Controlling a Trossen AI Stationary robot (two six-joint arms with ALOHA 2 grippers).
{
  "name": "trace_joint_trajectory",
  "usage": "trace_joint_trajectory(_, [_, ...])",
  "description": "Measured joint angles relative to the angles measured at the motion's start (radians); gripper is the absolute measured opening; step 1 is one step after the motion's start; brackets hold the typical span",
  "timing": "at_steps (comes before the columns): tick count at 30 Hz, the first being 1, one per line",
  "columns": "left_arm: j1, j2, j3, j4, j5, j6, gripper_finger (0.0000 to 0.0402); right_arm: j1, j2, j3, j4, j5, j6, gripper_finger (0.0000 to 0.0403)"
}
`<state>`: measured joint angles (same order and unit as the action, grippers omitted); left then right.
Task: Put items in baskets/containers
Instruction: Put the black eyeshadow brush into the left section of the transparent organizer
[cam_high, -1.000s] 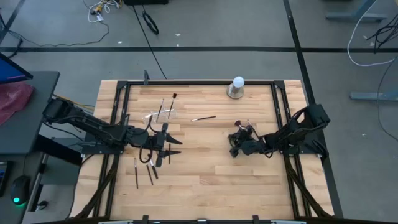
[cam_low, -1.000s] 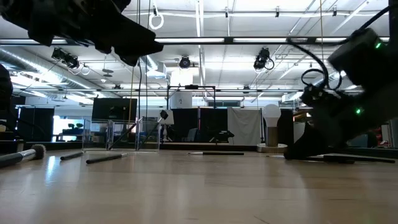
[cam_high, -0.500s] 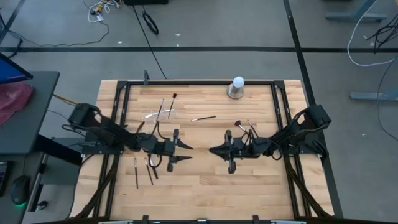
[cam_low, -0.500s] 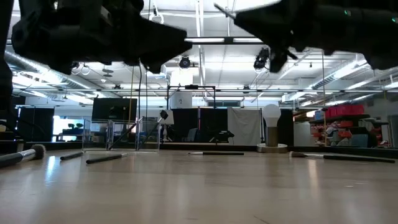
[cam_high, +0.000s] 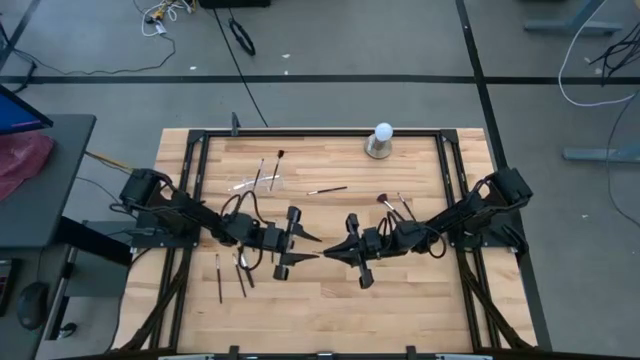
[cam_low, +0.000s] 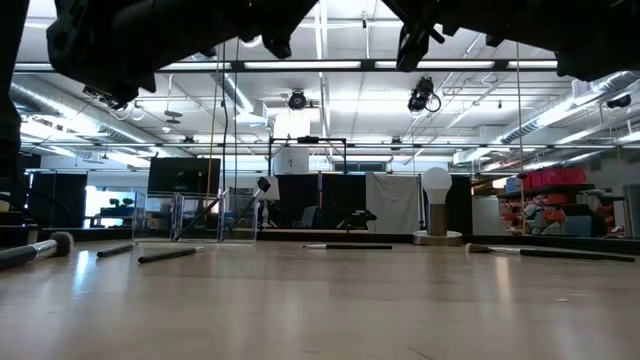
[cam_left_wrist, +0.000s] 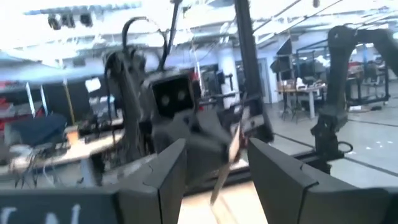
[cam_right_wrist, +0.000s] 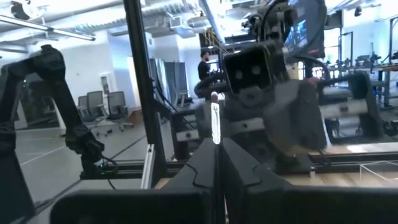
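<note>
My right gripper hangs level over the table's middle, pointing left, shut on a thin makeup brush. Facing it from the left, my left gripper is open and holds nothing; in its wrist view the brush shows beyond the gap between its fingers. The clear holder stands at the far left with brushes sticking out of it. More brushes lie flat on the wood at the near left, the far middle and the right. My right gripper pinches the brush between its two shut fingers, and a pale stretch of the shaft rises just above them. The fingers come level from the table's right and lie across the brush. The brush stands roughly upright, lifted clear of the table.
A white ball on a grey round base stands at the far edge, right of middle. A black frame borders the wooden top. Bare wood stretches along the near middle.
My right gripper has tipped up from pointing down to level, and both grippers have come toward each other over the table's middle. My right gripper has risen from the brushes on the right, carrying one brush clear of the wood. My left gripper has gone toward the right, staying open.
</note>
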<state>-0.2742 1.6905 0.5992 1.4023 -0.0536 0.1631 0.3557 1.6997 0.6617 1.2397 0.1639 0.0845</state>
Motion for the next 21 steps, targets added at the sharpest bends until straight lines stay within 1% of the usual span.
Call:
trace_joint_trajectory(3, [-0.002, 0.000, 0.019, -0.002, 0.056, 0.038, 0.0177, 0.002, 0.000, -0.001, -0.002, 0.000, 0.000, 0.0010])
trace_joint_trajectory(7, [-0.005, 0.000, 0.026, -0.002, 0.065, 0.039, 0.0167, 0.003, -0.001, -0.001, -0.006, 0.001, -0.001, 0.0010])
trace_joint_trajectory(10, [-0.005, 0.000, 0.026, -0.004, 0.064, 0.039, 0.0137, 0.003, -0.002, -0.001, -0.007, 0.001, -0.003, 0.0010])
trace_joint_trajectory(18, [-0.004, 0.000, 0.026, -0.025, 0.063, 0.041, 0.0028, 0.003, -0.002, -0.001, -0.009, 0.004, -0.002, 0.0010])
trace_joint_trajectory(19, [-0.004, 0.000, 0.025, -0.026, 0.063, 0.045, 0.0018, 0.003, -0.002, -0.002, -0.009, 0.004, -0.001, 0.0010])
trace_joint_trajectory(21, [-0.004, 0.000, 0.025, -0.026, 0.064, 0.047, 0.0012, 0.003, -0.002, -0.002, -0.009, 0.003, 0.001, 0.0011])
